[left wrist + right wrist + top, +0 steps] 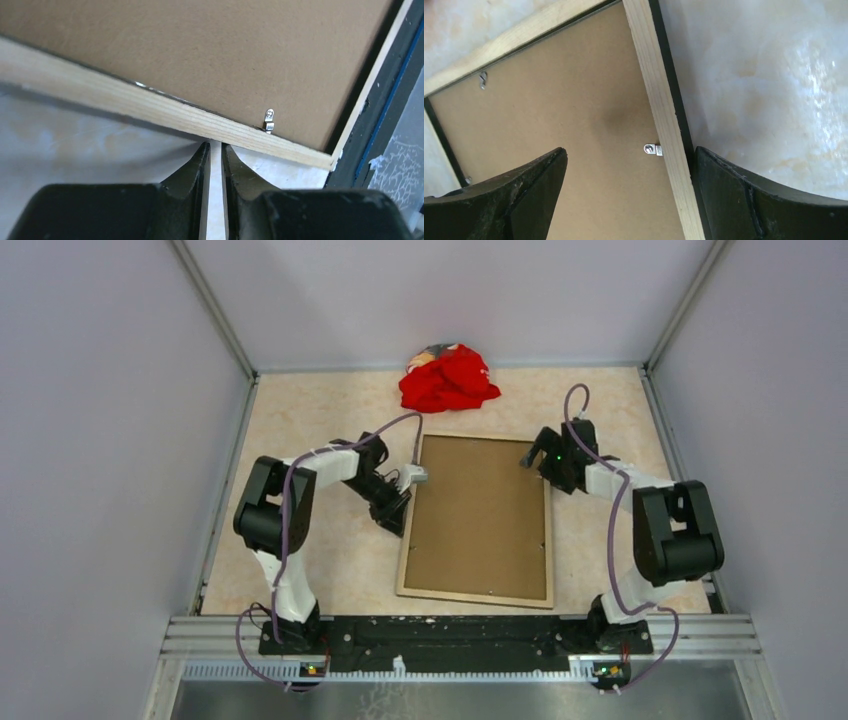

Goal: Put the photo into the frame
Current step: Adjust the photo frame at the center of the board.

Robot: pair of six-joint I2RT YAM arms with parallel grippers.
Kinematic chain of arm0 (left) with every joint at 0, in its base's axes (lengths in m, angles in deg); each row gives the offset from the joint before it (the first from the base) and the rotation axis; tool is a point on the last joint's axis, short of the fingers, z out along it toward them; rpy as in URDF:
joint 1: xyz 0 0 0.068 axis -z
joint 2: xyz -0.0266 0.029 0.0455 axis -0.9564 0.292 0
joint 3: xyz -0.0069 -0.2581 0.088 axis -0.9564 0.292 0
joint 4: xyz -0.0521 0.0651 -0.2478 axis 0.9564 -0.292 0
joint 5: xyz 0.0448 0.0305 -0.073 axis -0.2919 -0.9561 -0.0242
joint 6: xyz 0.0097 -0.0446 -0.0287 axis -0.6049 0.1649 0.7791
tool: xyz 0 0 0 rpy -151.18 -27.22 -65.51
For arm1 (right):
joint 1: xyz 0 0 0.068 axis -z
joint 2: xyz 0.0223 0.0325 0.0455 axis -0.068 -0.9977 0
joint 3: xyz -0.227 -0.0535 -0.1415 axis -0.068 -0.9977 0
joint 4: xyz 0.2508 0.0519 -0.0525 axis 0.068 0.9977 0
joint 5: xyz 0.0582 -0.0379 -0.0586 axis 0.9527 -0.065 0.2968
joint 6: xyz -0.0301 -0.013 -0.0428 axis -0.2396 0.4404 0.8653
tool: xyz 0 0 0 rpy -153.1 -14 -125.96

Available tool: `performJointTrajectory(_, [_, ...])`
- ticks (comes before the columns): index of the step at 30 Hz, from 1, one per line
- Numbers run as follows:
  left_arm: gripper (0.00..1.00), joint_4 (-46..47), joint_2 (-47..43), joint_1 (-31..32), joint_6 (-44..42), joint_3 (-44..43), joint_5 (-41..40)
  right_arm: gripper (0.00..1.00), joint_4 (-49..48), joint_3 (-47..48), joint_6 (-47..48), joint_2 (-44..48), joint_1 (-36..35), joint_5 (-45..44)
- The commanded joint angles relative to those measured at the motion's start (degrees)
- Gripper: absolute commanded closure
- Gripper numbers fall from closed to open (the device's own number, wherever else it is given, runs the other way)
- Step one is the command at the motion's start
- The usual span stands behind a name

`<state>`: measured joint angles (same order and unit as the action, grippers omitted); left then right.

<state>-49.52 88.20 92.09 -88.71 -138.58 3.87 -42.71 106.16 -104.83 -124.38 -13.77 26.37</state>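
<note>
Frame (pixel 475 594) lies back-up in the middle of the tabletop (pixel 320 430) with a brown board (pixel 480 515) sitting in it; no photo shows, so maybe it hides under the board. The left tool (pixel 214 150) is almost closed on nothing, tips right at the frame's wooden side, and the right tool (pixel 629 152) is wide open over the other side by a small metal clip (pixel 652 149). I think the clips are the job now, so next comes a careful push on that clip.

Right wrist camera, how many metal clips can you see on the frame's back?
3: one clip on the frame rail, mid-picture; one by the top rail, upper left; one by the far rail, lower left. Others may be out of view.
</note>
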Motion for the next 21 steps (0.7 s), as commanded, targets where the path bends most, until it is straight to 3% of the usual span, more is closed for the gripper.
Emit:
performJointTrajectory(1, [0.79,-3.51,-1.09,2.75,-5.62,1.91,1.71,0.02,-3.85,5.56,0.4,-1.58,0.29,4.31])
performJointTrajectory(5, [0.78,-7.87,-2.91,-0.56,-9.95,-1.02,1.96,0.03,0.74,10.09,3.05,-0.65,0.59,-0.77])
performJointTrajectory(8, [0.78,-10.0,-0.16,-6.86,-9.92,-9.23,1.98,0.04,-0.42,11.35,3.88,1.41,0.67,-4.43])
performJointTrajectory(11, [0.77,-8.27,7.12,-12.46,-2.55,-23.03,3.1,0.06,-2.93,13.12,2.05,-0.13,0.01,-0.83])
performJointTrajectory(14, [0.77,-6.7,15.36,-14.18,4.57,-34.13,5.08,0.08,-6.67,15.16,-0.74,-3.56,-2.57,3.94])
performJointTrajectory(21, [0.75,-3.43,26.73,-13.29,15.7,-45.65,11.96,0.13,-11.5,22.06,-5.01,-15.28,-9.42,8.74])
